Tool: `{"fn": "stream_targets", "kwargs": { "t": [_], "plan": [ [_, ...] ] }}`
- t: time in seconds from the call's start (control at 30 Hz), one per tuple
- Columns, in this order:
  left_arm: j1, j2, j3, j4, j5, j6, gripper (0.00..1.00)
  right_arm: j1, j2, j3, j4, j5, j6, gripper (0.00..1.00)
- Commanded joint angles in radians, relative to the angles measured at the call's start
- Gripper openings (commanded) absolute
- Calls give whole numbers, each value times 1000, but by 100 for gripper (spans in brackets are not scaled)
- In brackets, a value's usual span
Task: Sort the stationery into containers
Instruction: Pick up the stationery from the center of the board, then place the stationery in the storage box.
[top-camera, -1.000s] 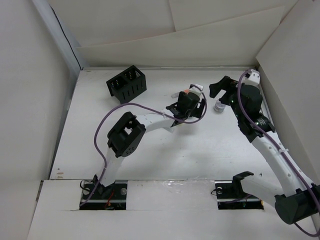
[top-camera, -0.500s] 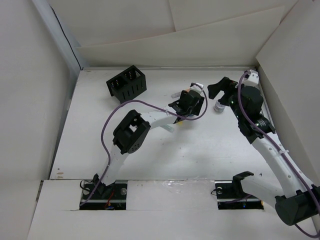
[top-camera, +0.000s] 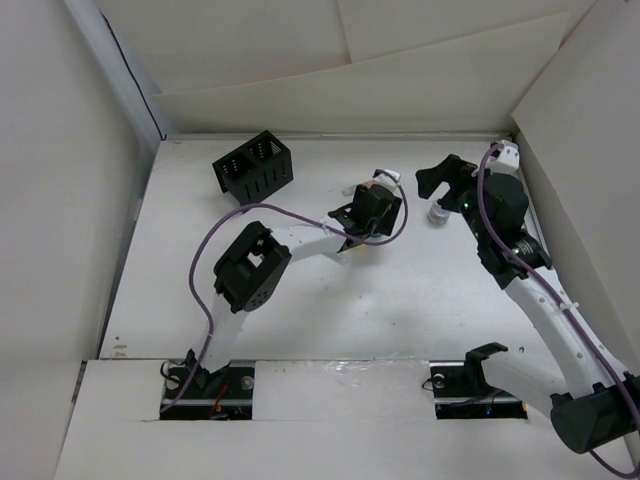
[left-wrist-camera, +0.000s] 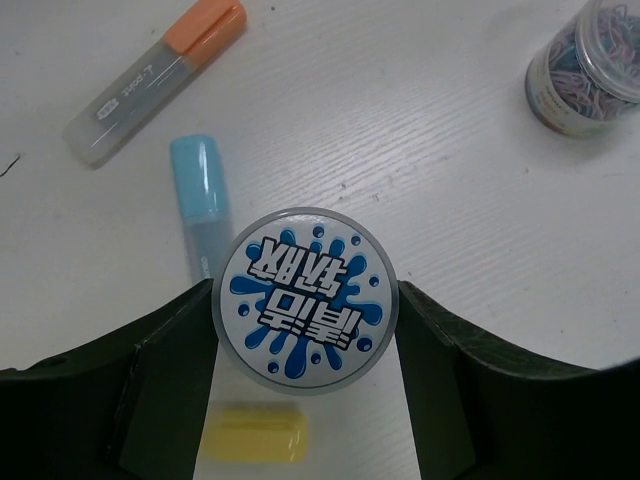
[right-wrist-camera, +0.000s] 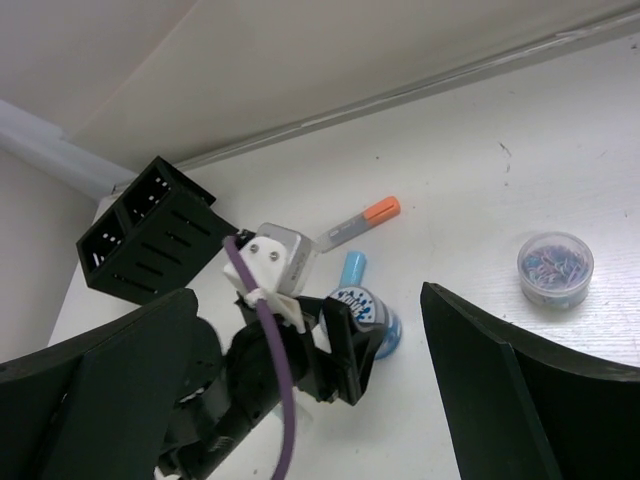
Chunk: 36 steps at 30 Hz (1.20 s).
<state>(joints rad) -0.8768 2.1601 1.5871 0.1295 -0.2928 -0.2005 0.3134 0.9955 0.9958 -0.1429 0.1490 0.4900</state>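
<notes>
My left gripper (left-wrist-camera: 308, 345) is shut on a short round blue tub (left-wrist-camera: 305, 295) with a blue-splash label on its lid; both jaws press its sides. Under it on the table lie a light blue stick (left-wrist-camera: 200, 200), a grey stick with an orange tip (left-wrist-camera: 150, 80) and a yellow stick (left-wrist-camera: 252, 440). The right wrist view shows the same grip on the tub (right-wrist-camera: 365, 312), its base at the table surface. The black slotted organiser (top-camera: 255, 165) stands at the far left, apart from both grippers. My right gripper (top-camera: 445, 185) is open and empty, hovering right of the left gripper (top-camera: 372, 200).
A small clear jar of coloured rubber bands (left-wrist-camera: 585, 60) stands right of the sticks, just below the right gripper in the top view (top-camera: 438, 213). White walls close in the table on the left, back and right. The left arm's purple cable (top-camera: 215, 250) loops over the middle.
The left gripper has shifted a little to the left with the tub in its jaws. The right arm has barely moved.
</notes>
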Motion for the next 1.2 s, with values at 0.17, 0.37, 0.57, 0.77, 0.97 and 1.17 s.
{"fn": "stream_targets", "kwargs": {
  "t": [0.17, 0.37, 0.57, 0.77, 0.97, 1.17],
  "plan": [
    [58, -308, -52, 76, 0, -75, 30, -7, -41, -14, 68, 18, -10, 100],
    [145, -385, -52, 76, 43, -117, 28, -7, -41, -14, 68, 18, -10, 100],
    [306, -424, -27, 39, -20, -204, 28, -7, -41, -23, 77, 18, -10, 100],
    [489, -424, -16, -22, -46, -292, 28, 3, 6, -23, 86, 8, -10, 100],
    [585, -352, 109, -76, -112, -257, 30, 3, 38, -23, 86, -22, -10, 100],
    [595, -223, 260, -134, -112, -192, 30, 3, 48, -23, 86, -58, -10, 100]
  ]
}}
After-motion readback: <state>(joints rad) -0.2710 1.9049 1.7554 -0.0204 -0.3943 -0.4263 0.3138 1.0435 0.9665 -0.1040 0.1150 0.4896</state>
